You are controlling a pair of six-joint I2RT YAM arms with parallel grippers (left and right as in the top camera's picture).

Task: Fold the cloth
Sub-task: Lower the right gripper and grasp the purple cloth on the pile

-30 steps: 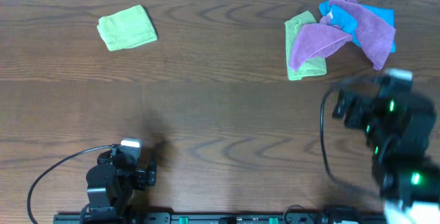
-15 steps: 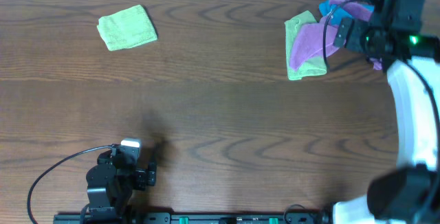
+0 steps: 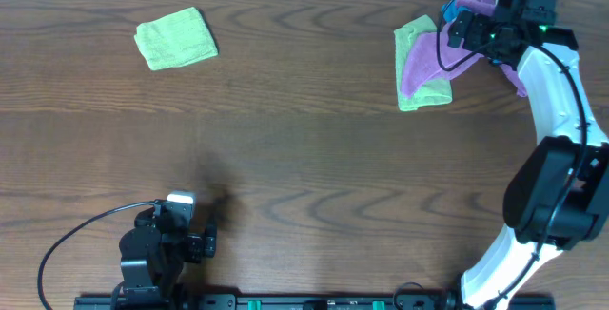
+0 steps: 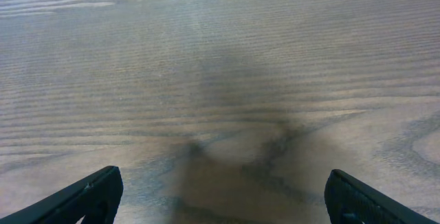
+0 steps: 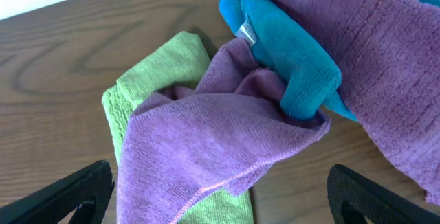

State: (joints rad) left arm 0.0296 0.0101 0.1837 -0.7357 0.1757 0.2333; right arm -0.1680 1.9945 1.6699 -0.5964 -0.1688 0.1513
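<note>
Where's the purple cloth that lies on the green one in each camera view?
Overhead: purple cloth, upper right.
Left wrist: not in it, only the table.
Right wrist: centre, spreading lower left.
Shared landmark: the green cloth underneath it.

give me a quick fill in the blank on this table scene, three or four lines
The folded cloth lying alone, away from the others, is ____.
Bunched among the purple folds sits a ____ cloth.
The gripper above those folds belongs to the ____ arm.
The left gripper holds its fingers ____ over the bare table.

Missing words: green; blue; right; open
</note>
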